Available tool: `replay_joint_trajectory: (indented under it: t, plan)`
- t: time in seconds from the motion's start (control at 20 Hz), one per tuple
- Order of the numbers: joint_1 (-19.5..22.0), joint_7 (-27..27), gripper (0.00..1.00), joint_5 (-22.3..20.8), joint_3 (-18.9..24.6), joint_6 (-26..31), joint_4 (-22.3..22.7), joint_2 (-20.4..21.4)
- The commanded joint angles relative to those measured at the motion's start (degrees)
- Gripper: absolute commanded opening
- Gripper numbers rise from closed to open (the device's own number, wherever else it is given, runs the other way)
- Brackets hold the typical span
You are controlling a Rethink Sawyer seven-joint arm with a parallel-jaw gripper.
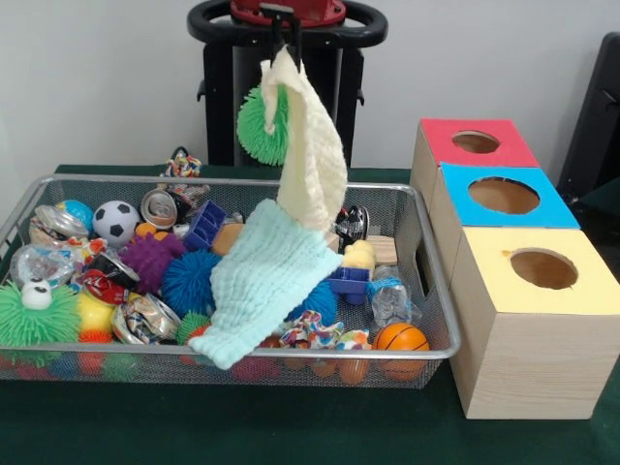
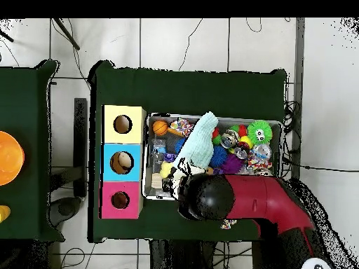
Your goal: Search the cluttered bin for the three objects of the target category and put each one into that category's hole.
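- The bin is set on the green table, just beside the boxes.
- A soft, light yellow cloth is held up over the bin, pinched at its top corner by the end effector; its floppy end could drag the mint cloth.
- The hole is seen in the red top, still empty.

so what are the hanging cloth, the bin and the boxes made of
Cloth: soft woven fabric, pale yellow, with a waffle-like weave, draping limply from the gripper. Bin: silver wire mesh with a shiny metal rim. Boxes: pale wood, apparently, with faint grain and matte painted tops.
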State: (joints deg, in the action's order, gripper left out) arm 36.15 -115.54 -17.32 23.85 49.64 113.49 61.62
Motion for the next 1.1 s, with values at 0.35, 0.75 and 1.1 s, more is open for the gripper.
replay_joint_trajectory:
  t: [0.35,0.75,1.1]
  plan:
    - [4.59,12.88,0.0,-11.03,12.2,-23.94,-2.77,3.22]
    - [4.79,9.53,0.0,-14.12,12.25,-26.86,-3.35,3.78]
    - [7.39,14.44,0.0,-21.36,14.78,-28.69,-6.41,5.23]
